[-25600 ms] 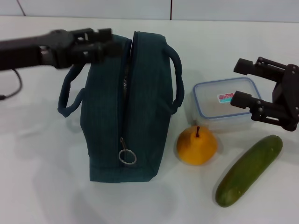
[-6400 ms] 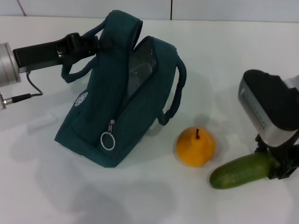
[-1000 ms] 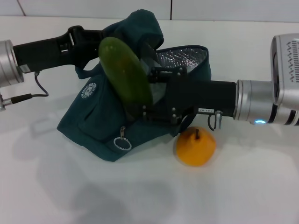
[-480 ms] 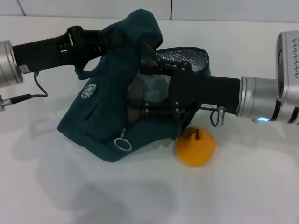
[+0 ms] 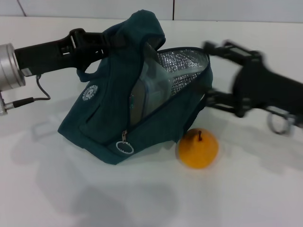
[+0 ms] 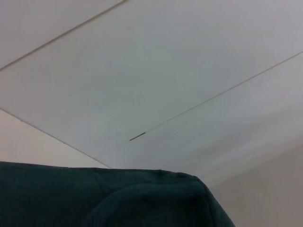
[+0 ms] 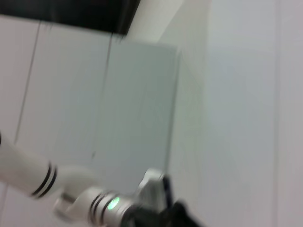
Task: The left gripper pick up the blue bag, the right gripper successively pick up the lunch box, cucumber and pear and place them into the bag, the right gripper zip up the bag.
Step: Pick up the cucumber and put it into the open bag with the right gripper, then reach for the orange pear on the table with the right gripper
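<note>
White table [image 5: 142, 198] under everything, pale tiled wall behind. Left gripper [image 5: 108, 41] at far left, clenched on blue bag [image 5: 104, 118], holding its top up; bag mouth gapes, foil lining and lunch box [image 5: 151, 87] inside. Pear [image 5: 198, 148] on table just beside bag. Right gripper [image 5: 213, 73], blurred, fingers spread, empty, right of bag mouth.

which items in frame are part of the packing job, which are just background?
Job:
- blue bag, held up and open by the left gripper
- lunch box, inside the bag
- pear, on the table beside the bag
- right gripper, open, empty, by the bag mouth

Background:
- table
- thin black cable on the left arm
</note>
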Controlling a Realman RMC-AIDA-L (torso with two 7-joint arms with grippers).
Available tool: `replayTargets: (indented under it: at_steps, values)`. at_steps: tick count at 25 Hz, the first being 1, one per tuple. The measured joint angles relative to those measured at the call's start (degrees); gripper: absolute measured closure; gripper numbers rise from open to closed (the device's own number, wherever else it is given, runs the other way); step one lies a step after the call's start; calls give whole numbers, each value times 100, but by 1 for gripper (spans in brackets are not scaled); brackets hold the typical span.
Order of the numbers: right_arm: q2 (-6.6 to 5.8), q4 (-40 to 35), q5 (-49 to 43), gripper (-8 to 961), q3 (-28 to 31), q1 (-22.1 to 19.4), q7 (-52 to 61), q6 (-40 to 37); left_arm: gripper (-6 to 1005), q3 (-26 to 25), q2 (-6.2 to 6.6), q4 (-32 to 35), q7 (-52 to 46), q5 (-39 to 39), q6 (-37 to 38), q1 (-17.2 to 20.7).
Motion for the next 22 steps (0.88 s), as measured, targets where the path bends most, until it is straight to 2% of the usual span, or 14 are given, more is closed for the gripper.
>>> replayTargets:
  at_steps: [5, 7, 15, 19, 22]
  values:
    - [-190, 133, -18, 212, 321, -580, -170, -414, 925, -18, 11, -52, 129, 0, -37, 0]
    - [-198, 294, -151, 213, 326, -697, -209, -423, 925, -21, 15, -58, 188, -1, -107, 5]
    - [87, 578, -1170, 280, 310, -825, -354, 47, 925, -20, 49, -119, 390, -7, -310, -19]
    - [128, 575, -1237, 388, 265, -823, -366, 319, 924, -20, 58, -119, 417, -7, -322, -21]
    - [137, 569, -1233, 386, 264, -801, -371, 404, 924, -20, 58, -118, 433, -7, -324, -23]
